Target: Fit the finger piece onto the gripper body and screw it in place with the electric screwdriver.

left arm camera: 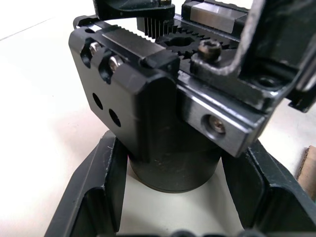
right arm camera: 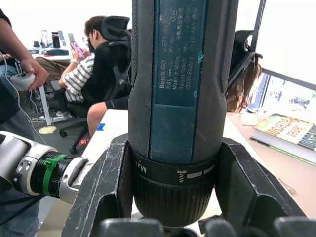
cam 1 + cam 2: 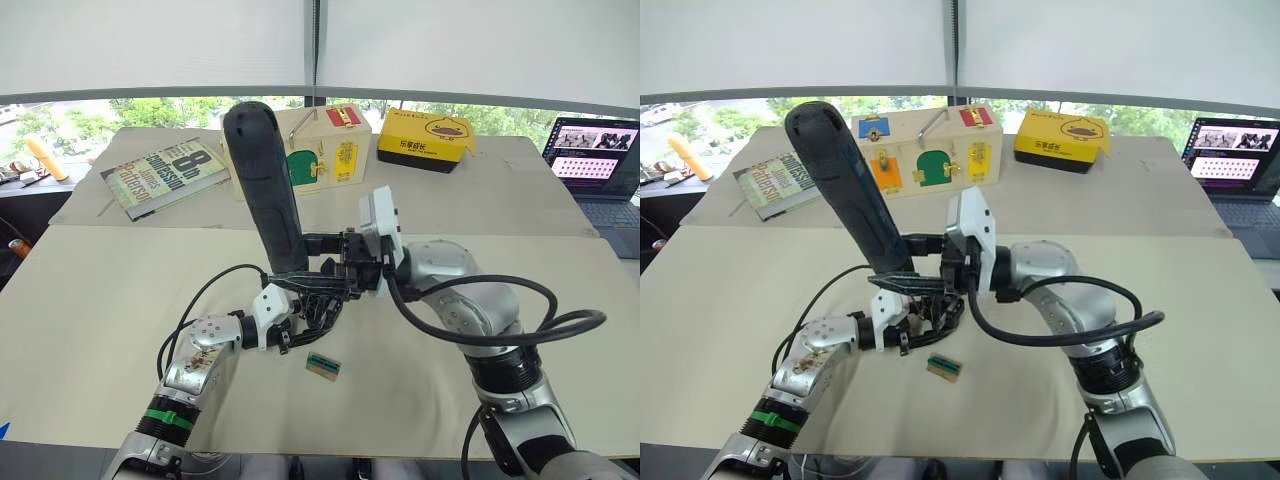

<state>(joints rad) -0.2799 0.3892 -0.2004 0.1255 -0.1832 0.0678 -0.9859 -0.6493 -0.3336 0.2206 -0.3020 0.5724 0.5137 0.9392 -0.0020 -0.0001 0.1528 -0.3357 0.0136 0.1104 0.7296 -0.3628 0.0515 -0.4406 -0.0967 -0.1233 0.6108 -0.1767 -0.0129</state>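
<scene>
The gripper body (image 1: 163, 123) stands mid-worktop (image 3: 100, 330), clamped at its round base by the left end effector (image 1: 168, 197). Above it, the right end effector (image 2: 173, 197) grips the tilted electric screwdriver (image 3: 265, 185). A small brown-green block (image 3: 322, 366) lies nearby; a book (image 3: 165, 175), a wooden latch box (image 3: 325, 150) and a yellow box (image 3: 425, 140) lie behind.

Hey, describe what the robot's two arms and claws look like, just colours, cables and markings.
Both arms are silver metal with black joints. The left arm has a green band near the wrist and a thin black cable. The right arm carries thick looping black cables and a white housing. Each claw has two black fingers.
</scene>
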